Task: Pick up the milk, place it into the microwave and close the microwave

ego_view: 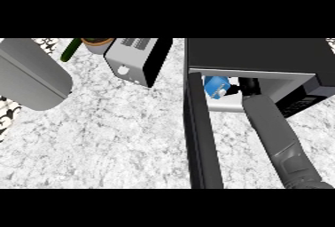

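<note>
Head view shows our right hand reaching into the open microwave, its dark fingers just beside the blue and white milk at the cavity's mouth; we cannot tell whether they are curled round the carton or have let go, since the cavity's shadow and the forearm hide the contact. The milk lies tilted just inside the opening, near the door's hinge side. We judge the main risk to be the withdrawal: if the fingers drag the carton back, it could tip out over the sill, and a carton sitting this close to the edge could block the microwave door when it swings. The door stands wide open, running toward us left of the forearm, so the arm must clear it first. Our left hand is out of sight; a grey object stands far left. Around lies a grey-white marbled worktop, with a toaster and a potted plant at its far side.
</note>
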`<state>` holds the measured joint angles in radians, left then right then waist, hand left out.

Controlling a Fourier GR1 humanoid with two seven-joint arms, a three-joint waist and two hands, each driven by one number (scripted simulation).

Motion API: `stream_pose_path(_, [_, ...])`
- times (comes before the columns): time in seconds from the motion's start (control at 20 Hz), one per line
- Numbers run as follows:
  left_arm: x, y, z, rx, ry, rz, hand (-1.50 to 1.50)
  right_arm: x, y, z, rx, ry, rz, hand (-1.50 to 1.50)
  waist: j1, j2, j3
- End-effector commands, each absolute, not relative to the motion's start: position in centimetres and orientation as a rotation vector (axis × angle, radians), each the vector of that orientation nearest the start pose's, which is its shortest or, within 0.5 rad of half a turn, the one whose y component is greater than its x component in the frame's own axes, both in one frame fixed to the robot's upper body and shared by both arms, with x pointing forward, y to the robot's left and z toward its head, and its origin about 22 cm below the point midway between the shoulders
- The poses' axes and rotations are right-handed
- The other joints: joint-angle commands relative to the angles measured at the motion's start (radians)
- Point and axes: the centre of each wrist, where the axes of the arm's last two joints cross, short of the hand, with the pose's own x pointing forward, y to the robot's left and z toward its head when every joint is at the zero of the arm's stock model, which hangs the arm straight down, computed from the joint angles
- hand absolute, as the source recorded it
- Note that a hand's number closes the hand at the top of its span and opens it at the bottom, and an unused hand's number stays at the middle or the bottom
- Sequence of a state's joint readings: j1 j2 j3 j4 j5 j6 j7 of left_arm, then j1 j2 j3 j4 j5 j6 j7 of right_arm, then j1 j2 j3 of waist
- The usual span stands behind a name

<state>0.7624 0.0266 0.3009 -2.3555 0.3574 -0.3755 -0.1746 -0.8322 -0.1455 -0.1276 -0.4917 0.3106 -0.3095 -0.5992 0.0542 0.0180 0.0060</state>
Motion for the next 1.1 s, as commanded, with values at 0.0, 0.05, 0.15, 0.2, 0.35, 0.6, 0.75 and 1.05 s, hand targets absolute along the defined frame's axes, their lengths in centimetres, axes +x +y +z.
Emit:
stream_pose_path(0.0, [5.2,31.8,8.5,0.051,-1.936,0.090,-1.50,42.8,-20.7,2.4,-0.505,-1.916,0.397,1.50,0.019,0.006,-0.004])
stream_pose_path(0.05, [4.1,31.9,9.3,0.057,-1.939,0.073,-1.50,42.7,-22.1,2.1,-0.562,-1.902,0.426,1.50,0.034,0.007,-0.004])
stream_pose_path(0.15, [5.4,31.8,8.6,0.026,-1.948,0.075,-1.50,42.9,-22.7,2.4,-0.672,-1.925,0.391,1.50,0.038,0.019,-0.004])
stream_pose_path(0.2, [5.3,31.5,9.1,0.037,-1.954,0.052,-1.50,42.7,-22.8,2.0,-0.702,-1.929,0.398,1.50,0.040,0.019,-0.003])
stream_pose_path(0.35, [6.0,31.8,8.8,0.046,-1.941,0.064,-1.50,43.6,-23.8,3.8,-0.802,-1.974,0.468,1.50,0.033,0.022,-0.003])
stream_pose_path(0.6, [6.0,31.9,9.9,0.043,-1.959,0.032,-1.50,42.9,-24.2,2.1,-0.906,-1.954,0.506,1.50,0.058,0.034,-0.001])
stream_pose_path(0.75, [6.6,31.8,9.5,-0.008,-1.943,0.028,-1.50,43.3,-25.2,2.9,-0.976,-1.893,0.567,1.50,0.064,0.038,-0.002])
stream_pose_path(1.05, [6.6,32.0,9.4,0.027,-1.953,0.014,-1.50,41.8,-29.9,1.6,-1.340,-1.558,0.408,-1.50,0.090,0.048,-0.007])
